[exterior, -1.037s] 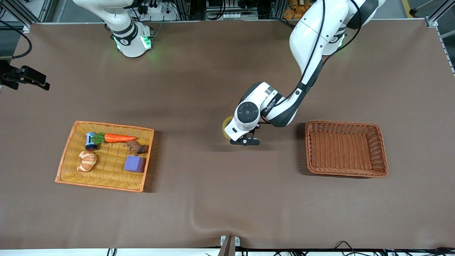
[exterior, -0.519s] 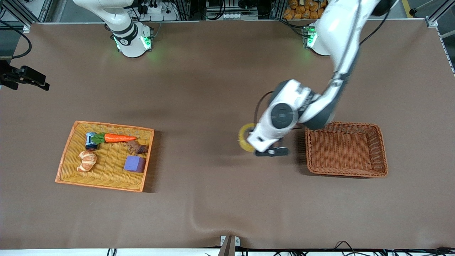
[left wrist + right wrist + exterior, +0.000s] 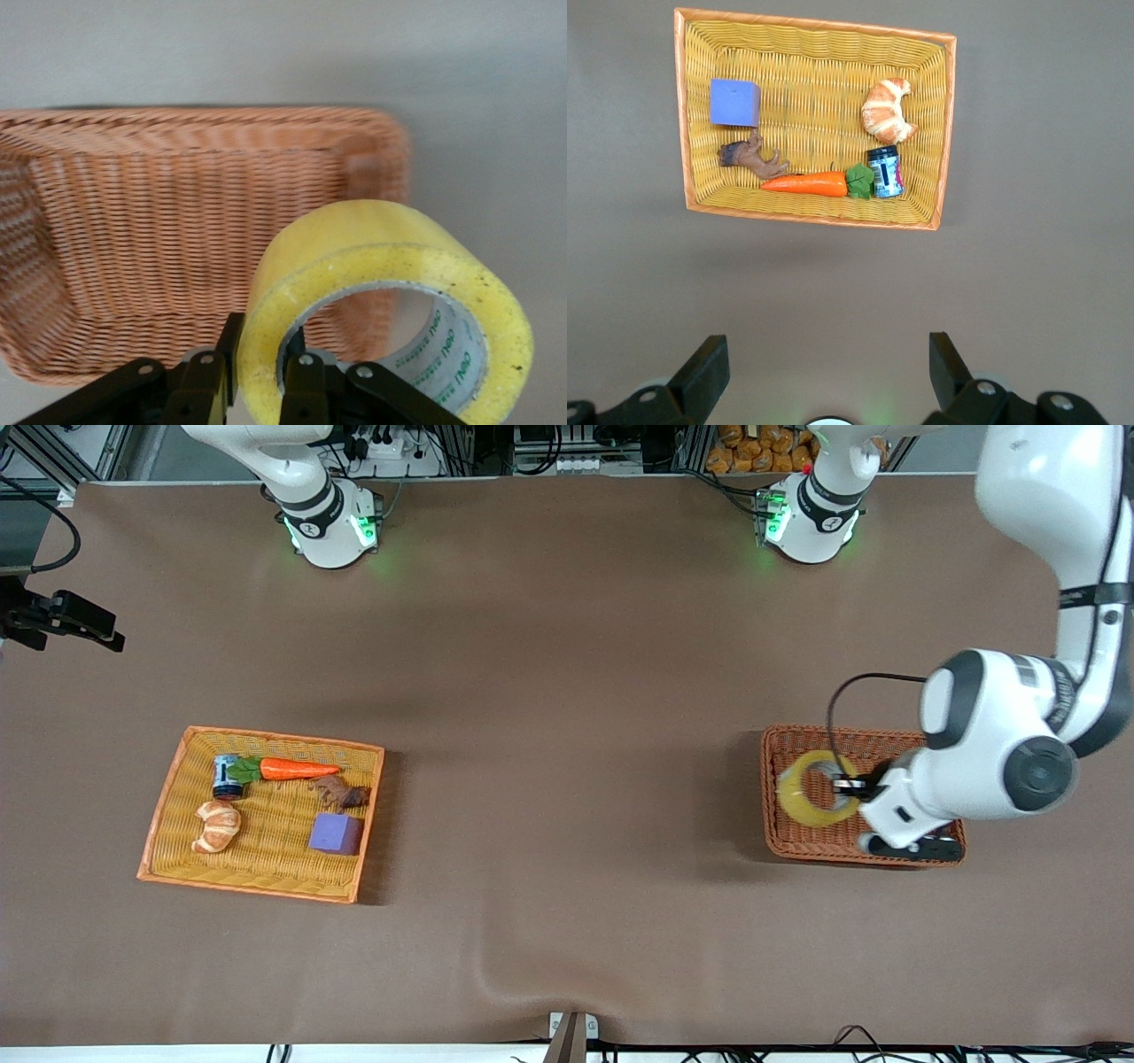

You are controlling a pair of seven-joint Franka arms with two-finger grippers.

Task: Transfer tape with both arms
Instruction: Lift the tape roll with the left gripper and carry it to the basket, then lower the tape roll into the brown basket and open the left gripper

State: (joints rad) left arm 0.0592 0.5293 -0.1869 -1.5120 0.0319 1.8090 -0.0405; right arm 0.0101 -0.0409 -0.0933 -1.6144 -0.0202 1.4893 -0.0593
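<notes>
Front view: in the lower left of the frame a yellow basket (image 3: 262, 815) sits on the brown bench (image 3: 549, 691), holding a purple block (image 3: 336, 833), a croissant (image 3: 217, 825), a brown toy (image 3: 341, 792), a carrot (image 3: 292, 769) and a small jar (image 3: 227, 776). At lower right, the brown wicker basket (image 3: 793, 846) lies toward the left arm's end of the bench, and the left gripper (image 3: 849, 786) hangs over it with the tape (image 3: 813, 800) held above the basket's inside.

In the left wrist view the left gripper's (image 3: 257, 376) jaws are clenched on the tape's (image 3: 381, 283) wall: one black finger lies against the yellow outer face, the other sits inside the grey-white core, so the roll hangs roughly flat, its opening facing up. The wicker basket (image 3: 177, 230) fills the frame past the roll.

The right arm waits high up; in the right wrist view the right gripper (image 3: 824, 376) stands released, fingers wide apart, over bare bench, with the yellow basket (image 3: 946, 133) in the upper part of that frame.
</notes>
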